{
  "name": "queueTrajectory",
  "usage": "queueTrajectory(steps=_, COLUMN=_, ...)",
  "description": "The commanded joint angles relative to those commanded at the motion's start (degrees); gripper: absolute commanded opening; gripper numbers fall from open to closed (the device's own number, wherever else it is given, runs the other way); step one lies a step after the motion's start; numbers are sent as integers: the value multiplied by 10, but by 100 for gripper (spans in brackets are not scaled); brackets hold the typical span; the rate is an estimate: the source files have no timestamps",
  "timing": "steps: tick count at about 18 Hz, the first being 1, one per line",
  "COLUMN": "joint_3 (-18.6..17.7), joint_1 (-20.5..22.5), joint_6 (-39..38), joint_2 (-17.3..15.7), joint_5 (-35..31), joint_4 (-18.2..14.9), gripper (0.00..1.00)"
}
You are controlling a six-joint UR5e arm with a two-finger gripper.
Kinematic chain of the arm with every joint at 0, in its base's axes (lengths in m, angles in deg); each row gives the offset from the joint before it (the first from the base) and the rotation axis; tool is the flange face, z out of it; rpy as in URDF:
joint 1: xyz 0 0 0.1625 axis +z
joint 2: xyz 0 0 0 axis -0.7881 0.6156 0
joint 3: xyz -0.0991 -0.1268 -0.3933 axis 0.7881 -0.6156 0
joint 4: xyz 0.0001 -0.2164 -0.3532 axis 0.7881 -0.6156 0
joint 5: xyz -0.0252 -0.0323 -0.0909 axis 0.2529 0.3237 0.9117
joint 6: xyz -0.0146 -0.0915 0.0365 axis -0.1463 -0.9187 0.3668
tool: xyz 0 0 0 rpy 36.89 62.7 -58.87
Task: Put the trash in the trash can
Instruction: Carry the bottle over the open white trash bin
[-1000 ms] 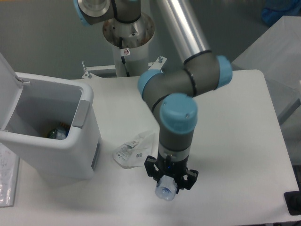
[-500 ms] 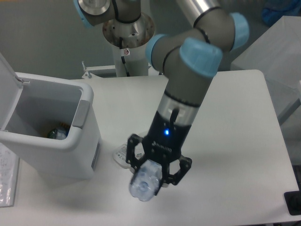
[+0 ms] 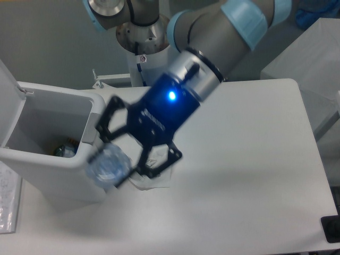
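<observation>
Transport step, mid-carry. Black two-finger gripper [image 3: 112,166] has its jaws closed on the clear crushed plastic bottle [image 3: 109,166], held off the white counter [image 3: 249,159] at lower left of centre, right at the front-right corner of the tall white rectangular trash can [image 3: 64,172]. Lid is up, something already inside. Flat white printed wrapper [image 3: 151,180] lies on the counter under the gripper. Next: shift left over the opening, then release. Wrapper after.

Blurred gripper [image 3: 112,164] clamping clear bottle [image 3: 108,166], apparently raised beside open trash can [image 3: 79,175]; wrapper [image 3: 153,179] beneath.
</observation>
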Motion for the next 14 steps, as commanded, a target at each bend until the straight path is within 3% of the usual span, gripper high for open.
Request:
queueTrajectory(steps=3, joint_3=-24, joint_1=0, joint_6=-1, joint_2=-12, joint_5=34, joint_4=0, gripper=59)
queueTrajectory(steps=6, joint_3=-71, joint_1=-10, joint_6=4, joint_2=-42, joint_5=35, joint_4=1, gripper=60)
queueTrajectory(steps=9, joint_3=-133, joint_1=-29, joint_6=38, joint_2=-69, joint_5=35, joint_4=11, gripper=60)
queueTrajectory(steps=14, joint_3=-272, joint_1=-55, joint_6=197, joint_2=-123, joint_5=32, joint_4=15, gripper=67)
